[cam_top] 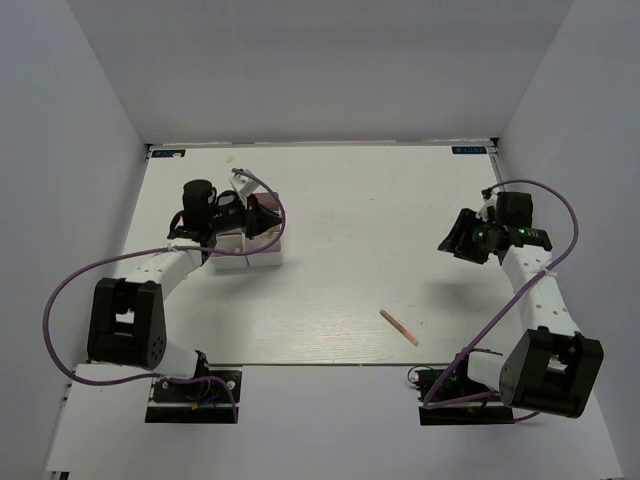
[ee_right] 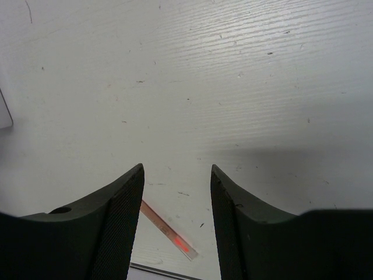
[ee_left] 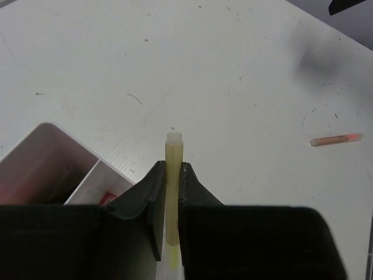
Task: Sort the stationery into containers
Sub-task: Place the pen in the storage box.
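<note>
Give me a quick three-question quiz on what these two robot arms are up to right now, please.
1. True or false: the right hand is open and holds nothing.
2. What is the left hand gripping? A) a yellowish pencil B) a blue-capped bottle C) a pink eraser
3. Fill the gap: the pinkish pencil lies outside the tray, on the bare ____.

Key: 1 true; 2 A; 3 table.
</note>
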`<action>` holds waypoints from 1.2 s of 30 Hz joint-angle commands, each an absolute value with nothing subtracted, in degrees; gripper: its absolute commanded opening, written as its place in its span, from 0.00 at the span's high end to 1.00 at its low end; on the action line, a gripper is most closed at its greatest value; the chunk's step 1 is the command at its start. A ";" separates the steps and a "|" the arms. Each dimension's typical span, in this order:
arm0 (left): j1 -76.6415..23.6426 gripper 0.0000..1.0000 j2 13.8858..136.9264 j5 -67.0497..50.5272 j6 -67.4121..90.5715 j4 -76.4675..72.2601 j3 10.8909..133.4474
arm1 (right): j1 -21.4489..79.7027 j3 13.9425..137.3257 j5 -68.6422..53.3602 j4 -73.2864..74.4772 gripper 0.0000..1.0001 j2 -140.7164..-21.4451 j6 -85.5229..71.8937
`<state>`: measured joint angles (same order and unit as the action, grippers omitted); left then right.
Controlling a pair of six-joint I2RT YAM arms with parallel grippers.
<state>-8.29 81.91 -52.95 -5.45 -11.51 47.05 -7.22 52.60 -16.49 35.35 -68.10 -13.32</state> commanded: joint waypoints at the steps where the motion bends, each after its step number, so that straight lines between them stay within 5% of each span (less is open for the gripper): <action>1: -6.95 0.99 83.49 -56.78 -2.73 -23.80 44.66 | -7.65 52.30 -16.96 33.40 0.47 -68.29 -13.27; 9: -6.33 0.99 86.75 -56.43 -1.49 -31.46 42.11 | -7.91 52.21 -17.49 32.96 0.46 -68.38 -12.83; 13: -6.24 0.99 86.49 -54.41 -3.60 -31.29 40.08 | -7.82 52.12 -19.24 33.31 0.32 -68.38 -11.95; 19: -6.24 0.70 86.05 -51.33 -5.36 -32.25 36.74 | -8.00 52.12 -19.77 33.05 0.32 -68.47 -11.43; 20: -6.33 0.57 85.61 -50.98 -5.45 -32.43 36.30 | -8.00 52.03 -19.78 33.05 0.32 -68.38 -11.60; 23: -6.24 0.53 84.46 -49.49 -6.50 -31.56 35.60 | -8.00 52.03 -19.95 32.96 0.32 -68.47 -11.51; 25: -6.15 0.40 83.67 -49.04 -7.29 -30.24 35.86 | -8.08 52.03 -20.13 33.05 0.32 -68.55 -11.51; 28: -5.80 0.40 82.44 -48.60 -6.42 -30.06 35.77 | -8.09 51.94 -20.30 33.22 0.32 -68.38 -11.25; 29: -5.71 0.42 81.75 -47.65 -5.63 -30.32 35.86 | -8.26 51.86 -20.82 33.05 0.32 -67.94 -10.47; 31: -5.36 0.76 78.94 -46.85 -0.38 -29.45 37.34 | -8.26 51.42 -23.11 32.96 0.56 -67.77 -8.54; 32: -5.19 0.95 76.75 -44.67 2.43 -27.79 38.31 | -7.91 50.28 -31.21 32.78 0.71 -67.76 -1.56; 33: -5.45 1.00 75.60 -43.43 4.55 -21.60 41.02 | -7.65 50.10 -34.33 32.78 1.00 -68.02 2.25; 36: -10.87 1.00 67.78 -27.43 6.76 5.23 49.62 | -5.11 53.67 -43.93 40.93 1.00 -73.01 14.13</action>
